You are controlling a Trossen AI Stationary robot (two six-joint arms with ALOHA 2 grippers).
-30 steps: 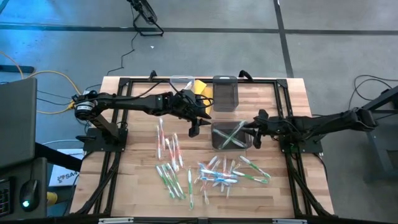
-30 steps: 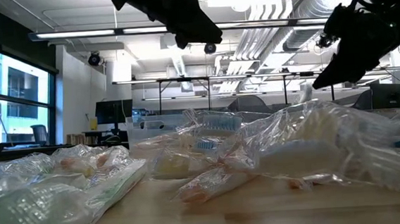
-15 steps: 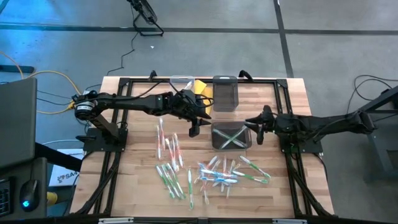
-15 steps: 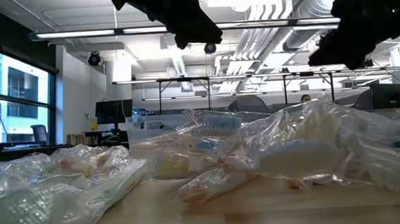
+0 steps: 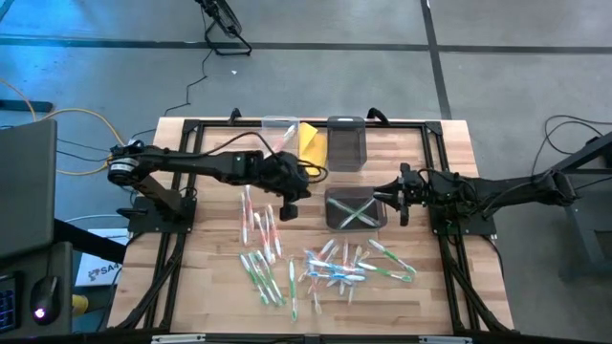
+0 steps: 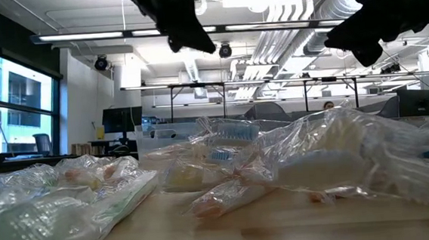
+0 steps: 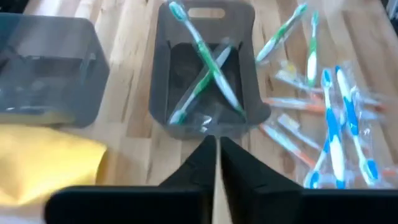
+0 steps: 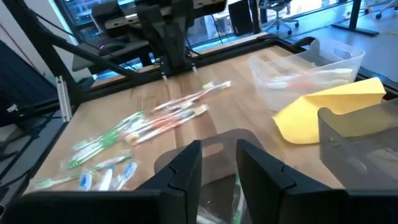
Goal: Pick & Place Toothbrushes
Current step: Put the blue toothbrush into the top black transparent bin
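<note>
Butcher-block table (image 5: 430,143) under my rig: wrapped toothbrushes (image 5: 330,263) lie scattered toward six o'clock, two green ones crossed in the grey bin (image 5: 356,208). My left gripper (image 5: 287,208) hovers clenched and empty; the right gripper (image 5: 400,196), slightly parted, waits at the bin's three o'clock.

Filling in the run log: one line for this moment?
left gripper: shut, empty, above red toothbrushes | right gripper: empty, beside gray bin | bin: two green toothbrushes, crossed

Grey concrete floor (image 5: 306,76), ceiling ducts (image 6: 282,9), window (image 6: 16,96) at left, office desks behind
</note>
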